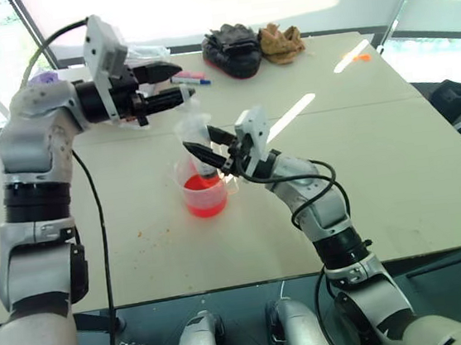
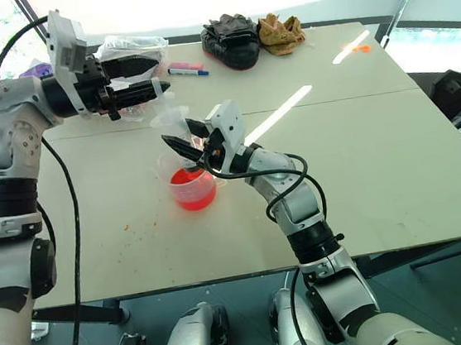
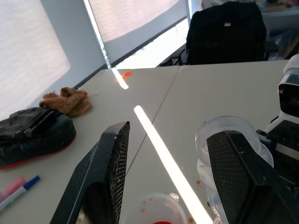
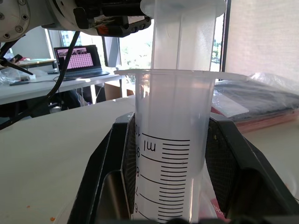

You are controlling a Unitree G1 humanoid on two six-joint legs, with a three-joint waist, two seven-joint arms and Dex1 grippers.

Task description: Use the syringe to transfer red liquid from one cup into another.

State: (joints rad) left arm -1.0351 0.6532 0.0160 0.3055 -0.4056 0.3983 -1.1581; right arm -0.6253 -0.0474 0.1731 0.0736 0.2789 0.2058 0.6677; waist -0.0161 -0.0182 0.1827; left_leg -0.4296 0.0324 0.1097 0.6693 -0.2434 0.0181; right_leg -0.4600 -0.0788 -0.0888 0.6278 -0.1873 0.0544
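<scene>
Your right hand [image 4: 166,186] is clenched on the upright syringe [image 4: 170,154], its tip down in the cup [image 1: 205,194] of red liquid [image 1: 206,205], while your released left hand [image 1: 172,83] sits just above its plunger.

Bright daylight from blown-out windows [image 1: 194,2] streaks the table [image 1: 394,145]; close objects perhaps soft.
</scene>
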